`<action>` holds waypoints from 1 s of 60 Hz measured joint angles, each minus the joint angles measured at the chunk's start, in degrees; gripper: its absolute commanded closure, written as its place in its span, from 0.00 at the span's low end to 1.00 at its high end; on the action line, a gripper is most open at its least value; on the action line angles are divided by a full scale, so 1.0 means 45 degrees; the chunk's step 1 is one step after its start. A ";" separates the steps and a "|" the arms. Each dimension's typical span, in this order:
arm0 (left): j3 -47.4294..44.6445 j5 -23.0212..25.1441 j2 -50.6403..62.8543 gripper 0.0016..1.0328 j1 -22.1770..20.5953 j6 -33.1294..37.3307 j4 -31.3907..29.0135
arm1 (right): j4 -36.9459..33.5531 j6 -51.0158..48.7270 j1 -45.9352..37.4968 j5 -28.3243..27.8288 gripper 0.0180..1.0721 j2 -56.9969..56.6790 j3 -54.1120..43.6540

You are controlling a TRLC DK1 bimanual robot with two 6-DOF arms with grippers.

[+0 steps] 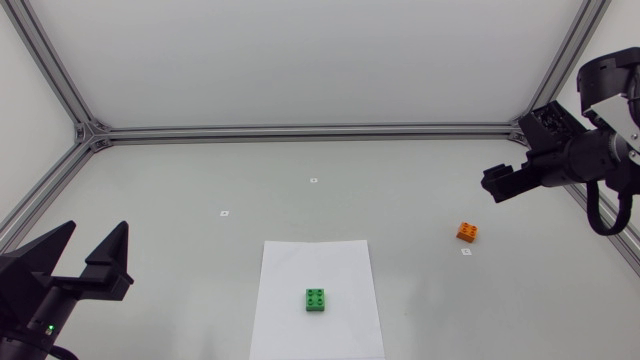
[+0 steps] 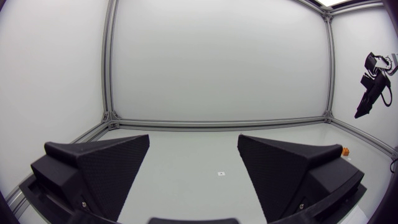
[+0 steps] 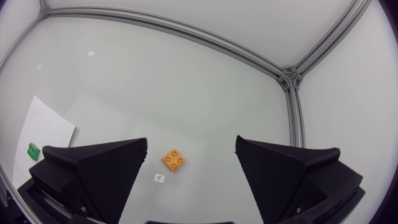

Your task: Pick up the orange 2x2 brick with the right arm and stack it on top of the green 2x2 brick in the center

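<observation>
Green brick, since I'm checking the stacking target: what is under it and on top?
The green brick rests on a white paper sheet; nothing is on its studs. The patch of paper beneath it is covered and cannot be seen.

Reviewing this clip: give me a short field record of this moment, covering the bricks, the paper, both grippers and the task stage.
orange brick: on the table, right side, untouched
green brick: on the white paper sheet, centre
right gripper: fingers open, empty, above the orange brick
left gripper: fingers open, empty, at the table's left side
task stage: orange brick not yet picked up; nothing stacked
</observation>
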 measured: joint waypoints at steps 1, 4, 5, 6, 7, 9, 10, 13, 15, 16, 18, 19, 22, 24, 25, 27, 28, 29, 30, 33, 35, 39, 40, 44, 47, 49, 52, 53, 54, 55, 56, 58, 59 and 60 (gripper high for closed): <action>0.0000 -0.0005 0.0000 0.04 0.0005 0.0000 0.0005 | -0.0019 -0.0262 -0.0034 0.0000 0.05 0.0282 0.0044; 0.0000 0.0000 0.0000 0.04 0.0000 0.0005 0.0000 | -0.0136 -0.0806 -0.0121 0.0010 0.05 0.0826 0.0160; 0.0000 0.0000 0.0000 0.04 0.0000 0.0005 0.0000 | -0.0219 -0.1044 -0.0165 0.0010 0.05 0.1059 0.0233; 0.0000 0.0000 0.0000 0.04 0.0005 0.0005 0.0005 | -0.0257 -0.1200 -0.0180 0.0019 0.05 0.1190 0.0277; 0.0000 -0.0005 0.0000 0.04 0.0000 0.0000 0.0005 | -0.0335 -0.1481 -0.0223 0.0000 0.05 0.1370 0.0345; 0.0000 -0.0005 0.0000 0.04 0.0005 0.0000 0.0000 | -0.0505 -0.1923 -0.0262 0.0010 0.05 0.1656 0.0495; 0.0000 0.0000 0.0000 0.04 0.0000 0.0000 0.0005 | -0.0602 -0.2278 -0.0321 0.0005 0.05 0.1880 0.0607; 0.0000 -0.0005 0.0000 0.04 0.0000 0.0005 0.0000 | -0.0636 -0.2914 -0.0335 0.0005 0.05 0.2181 0.0748; 0.0000 0.0000 0.0000 0.04 0.0000 0.0000 0.0005 | -0.0651 -0.3283 -0.0335 0.0010 0.05 0.2327 0.0801; 0.0000 -0.0005 0.0000 0.04 0.0005 0.0000 0.0000 | -0.0656 -0.3487 -0.0335 0.0005 0.05 0.2395 0.0826; 0.0000 -0.0005 0.0000 0.04 0.0005 0.0005 0.0000 | -0.0724 -0.3832 -0.0335 0.0005 0.05 0.2569 0.0879; 0.0000 -0.0005 0.0000 0.04 0.0000 0.0000 0.0000 | -0.0816 -0.3988 -0.0330 0.0000 0.05 0.2657 0.0923; 0.0000 0.0000 0.0000 0.04 0.0000 0.0000 0.0005 | -0.1277 -0.4401 -0.0335 -0.0155 0.05 0.3050 0.1180; 0.0000 0.0000 0.0000 0.04 0.0000 0.0005 0.0005 | -0.1826 -0.4624 -0.0355 -0.0427 0.05 0.3400 0.1486; 0.0000 0.0000 0.0000 0.04 0.0000 0.0005 0.0000 | -0.2123 -0.4755 -0.0389 -0.0636 0.05 0.3599 0.1676; 0.0000 -0.0005 0.0000 0.04 0.0000 0.0000 0.0000 | -0.2613 -0.4920 -0.0418 -0.0957 0.05 0.3915 0.2001; 0.0000 -0.0005 0.0000 0.04 0.0000 0.0005 0.0005 | -0.2880 -0.5013 -0.0442 -0.1073 0.05 0.4075 0.2171; 0.0000 0.0000 0.0000 0.04 0.0000 0.0000 0.0000 | -0.3109 -0.5134 -0.0471 -0.1243 0.05 0.4231 0.2351; 0.0000 -0.0005 0.0000 0.04 0.0000 0.0005 0.0005 | -0.3410 -0.5246 -0.0505 -0.1433 0.05 0.4459 0.2603; 0.0000 -0.0005 0.0000 0.04 0.0000 0.0000 0.0000 | -0.3832 -0.5629 -0.0593 -0.1690 0.05 0.4867 0.3060; 0.0000 0.0000 0.0000 0.04 0.0005 0.0000 0.0000 | -0.3988 -0.5863 -0.0651 -0.1715 0.05 0.5100 0.3308; 0.0000 0.0000 0.0000 0.04 0.0000 0.0005 0.0005 | -0.4260 -0.6300 -0.0738 -0.1787 0.05 0.5561 0.3755; 0.0000 0.0000 0.0000 0.04 0.0000 0.0000 0.0000 | -0.4303 -0.6392 -0.0743 -0.1778 0.05 0.5673 0.3842; 0.0000 -0.0005 0.0000 0.04 0.0000 0.0005 0.0000 | -0.4410 -0.6800 -0.0763 -0.1758 0.05 0.6071 0.4085; 0.0000 0.0000 0.0000 0.04 0.0000 0.0000 0.0000 | -0.4410 -0.7082 -0.0763 -0.1744 0.05 0.6295 0.4114; 0.0000 -0.0005 0.0000 0.04 0.0000 0.0000 0.0000 | -0.4415 -0.7252 -0.0763 -0.1651 0.05 0.6416 0.4114; 0.0000 -0.0005 0.0000 0.04 0.0005 0.0000 0.0000 | -0.4415 -0.7597 -0.0782 -0.1564 0.05 0.6611 0.4114; 0.0000 0.0000 0.0000 0.04 0.0000 0.0005 0.0005 | -0.4405 -0.7679 -0.0787 -0.1554 0.05 0.6640 0.4114; 0.0000 -0.0005 0.0000 0.04 0.0000 0.0005 0.0005 | -0.4401 -0.7757 -0.0797 -0.1520 0.05 0.6669 0.4114; 0.0000 -0.0005 0.0000 0.04 0.0000 0.0005 0.0000 | -0.4401 -0.7830 -0.0811 -0.1477 0.05 0.6708 0.4114; 0.0000 0.0000 0.0000 0.04 0.0000 0.0005 0.0000 | -0.4396 -0.7883 -0.0811 -0.1457 0.05 0.6732 0.4114; 0.0000 -0.0005 0.0000 0.04 0.0000 0.0005 0.0000 | -0.4391 -0.8014 -0.0821 -0.1350 0.05 0.6790 0.4114; 0.0000 0.0000 0.0000 0.04 0.0000 0.0000 0.0005 | -0.4376 -0.8058 -0.0821 -0.1302 0.05 0.6815 0.4114; 0.0000 -0.0005 0.0000 0.04 0.0000 0.0005 0.0000 | -0.4342 -0.8116 -0.0821 -0.1263 0.05 0.6858 0.4099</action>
